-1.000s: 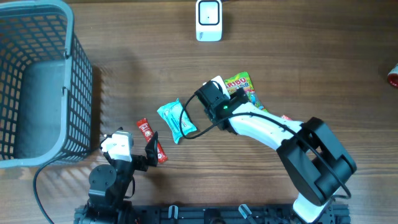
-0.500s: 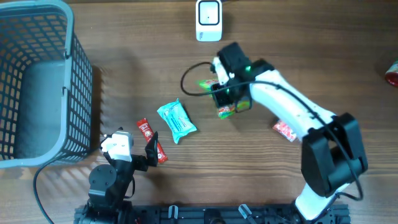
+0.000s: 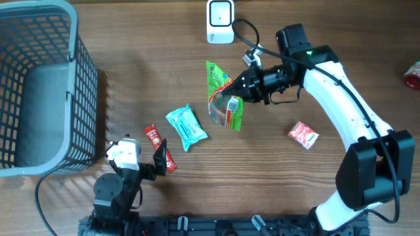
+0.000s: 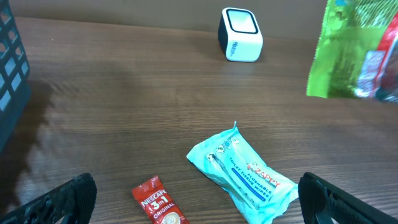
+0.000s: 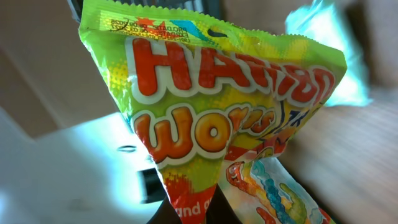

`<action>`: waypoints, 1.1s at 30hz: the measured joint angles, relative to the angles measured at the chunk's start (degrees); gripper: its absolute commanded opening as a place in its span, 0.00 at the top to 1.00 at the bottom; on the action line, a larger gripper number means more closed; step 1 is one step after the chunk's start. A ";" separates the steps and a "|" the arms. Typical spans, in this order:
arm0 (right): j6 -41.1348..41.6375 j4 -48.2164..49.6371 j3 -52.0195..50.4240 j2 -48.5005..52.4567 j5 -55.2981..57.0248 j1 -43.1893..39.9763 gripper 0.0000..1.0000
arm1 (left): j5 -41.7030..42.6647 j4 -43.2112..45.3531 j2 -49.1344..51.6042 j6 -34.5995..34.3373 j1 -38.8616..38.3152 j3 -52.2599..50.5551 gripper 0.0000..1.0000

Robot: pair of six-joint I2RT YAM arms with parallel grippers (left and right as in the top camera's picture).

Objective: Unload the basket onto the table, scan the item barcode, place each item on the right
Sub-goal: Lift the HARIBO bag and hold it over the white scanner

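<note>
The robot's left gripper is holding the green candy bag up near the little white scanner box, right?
Not quite: the right gripper holds the green plastic candy bag up near the small white scanner box, as the overhead view shows.

A table of dark brown wood, its grain running from side to side, fills the overhead view from edge to edge. A grey lattice basket stands at its far left corner and throws a soft barred shadow on the wood to its right; the light is even, with a faint sheen on the boards
</note>
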 measured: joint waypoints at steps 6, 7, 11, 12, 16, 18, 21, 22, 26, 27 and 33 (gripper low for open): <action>13.09 1.62 0.00 0.00 -4.59 0.00 0.96 | 0.00 0.00 0.00 0.00 0.00 0.00 0.00; 14.38 2.03 0.00 0.00 -4.87 0.00 0.96 | 0.00 0.00 0.00 0.00 0.00 0.00 0.00; 16.85 2.49 0.00 0.00 -5.62 -0.02 0.96 | -0.02 0.00 0.00 0.00 0.02 -0.02 0.00; 16.94 2.80 0.00 0.00 -5.64 0.00 0.96 | -0.02 0.00 0.00 -0.02 0.00 -0.02 0.00; 16.28 6.64 -0.09 0.00 -1.11 0.04 0.96 | 0.00 0.00 0.00 -0.02 0.00 0.00 0.00; 14.08 9.97 -0.13 0.00 5.66 0.07 0.96 | 0.00 0.00 0.00 0.00 0.00 -0.02 0.00; 10.64 11.93 -0.15 0.00 17.99 0.04 0.96 | 0.00 0.00 0.00 0.00 0.00 -0.02 0.00; 9.92 12.11 -0.15 0.00 23.02 0.04 0.96 | 0.00 0.00 0.00 0.00 0.00 0.00 0.00; 11.61 13.90 -0.26 0.00 39.19 0.11 0.96 | 0.00 0.00 0.00 0.00 0.02 -0.02 0.00; 12.33 16.04 -0.37 0.00 43.69 0.09 0.96 | 0.00 0.00 0.00 0.00 0.00 -0.02 0.00; 12.07 38.34 -0.96 0.28 61.53 0.87 0.95 | 0.00 0.00 0.02 0.00 0.00 0.00 0.00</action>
